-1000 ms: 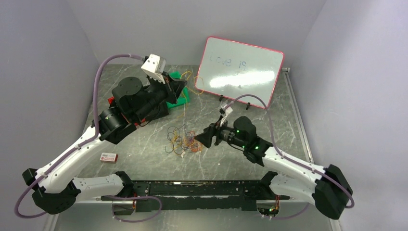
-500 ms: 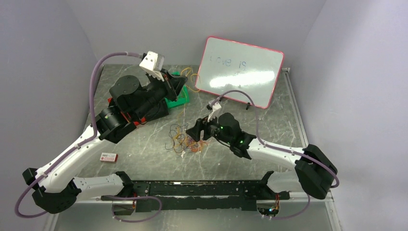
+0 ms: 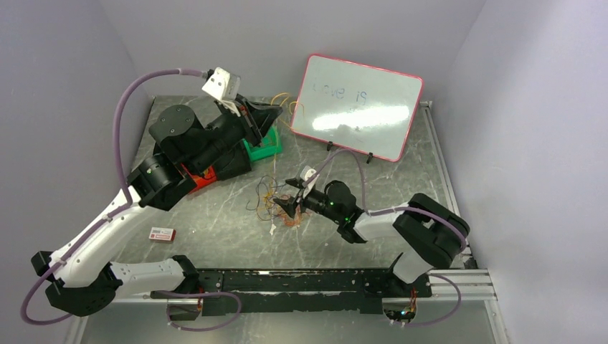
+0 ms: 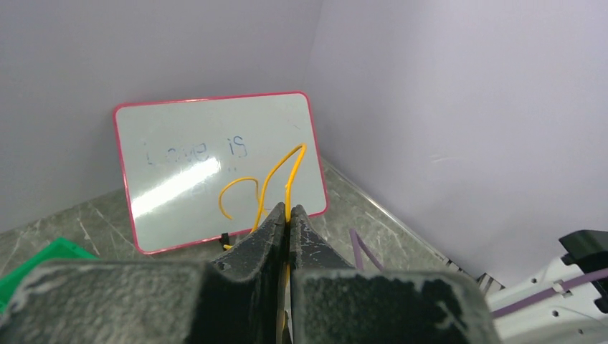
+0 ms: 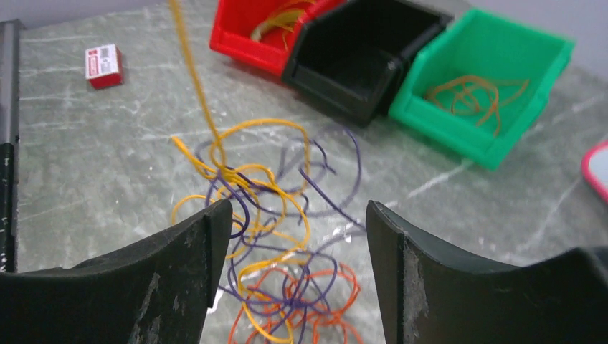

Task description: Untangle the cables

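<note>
left gripper (image 4: 288, 213) is pinching yellow cable (image 4: 290, 165), raising it farther toward far edge of the bench (image 3: 215, 229) | right gripper (image 5: 295, 215), spread, is closing in over the cables (image 3: 274, 209); strand probably pulling free

arms: white link shells (image 3: 93, 240), black joint housings (image 3: 176, 129)
hoses (image 3: 168, 72): mauve, one per arm
left wrist: white camera block (image 3: 219, 84)
right wrist: green LEDs (image 3: 349, 210)
right gripper (image 5: 295, 229): black fingers (image 5: 179, 279), scuffed grey

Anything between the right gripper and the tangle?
Nothing: right wrist view shows the open right gripper directly facing the tangle, with no object between.
</note>
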You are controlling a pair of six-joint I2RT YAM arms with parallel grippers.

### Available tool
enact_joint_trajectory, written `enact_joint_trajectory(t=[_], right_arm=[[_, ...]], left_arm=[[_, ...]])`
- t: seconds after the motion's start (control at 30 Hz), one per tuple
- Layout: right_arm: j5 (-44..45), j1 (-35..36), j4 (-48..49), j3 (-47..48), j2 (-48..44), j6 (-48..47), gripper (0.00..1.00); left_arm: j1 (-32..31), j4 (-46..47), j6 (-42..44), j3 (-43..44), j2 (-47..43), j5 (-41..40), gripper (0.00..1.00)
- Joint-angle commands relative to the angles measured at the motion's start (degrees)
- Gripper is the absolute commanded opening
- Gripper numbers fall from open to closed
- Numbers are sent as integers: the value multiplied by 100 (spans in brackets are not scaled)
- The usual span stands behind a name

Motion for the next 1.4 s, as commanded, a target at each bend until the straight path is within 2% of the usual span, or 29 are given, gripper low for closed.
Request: enact_joint_trajectory(t=[0.0,0.2,0.37,0.5,0.63,1.0,1.37], right_arm=[[-605,-94,1376,152,268,-816,71],[-997,-382,940,59,-122,-990,69],[-1288,-683,23,81,-655,-1314,67],[-1728,-1052,-137,199,-665,-1225,65],[-2043,-1064,-601,549,-401,-1514,64],[-2831,-934,-578,1085,399,-1504,63],[-2788,-614,138,1201,842,-1117,63]], left_arm=[[32,4,128,189,87,392,7],[31,-33,179,202,54,392,7],[32,-10,198,193,68,518,7],[36,-43,207,210,106,595,7],[32,-25,213,193,107,634,7],[32,-26,207,219,132,655,7],[32,-16,168,210,185,697,7]])
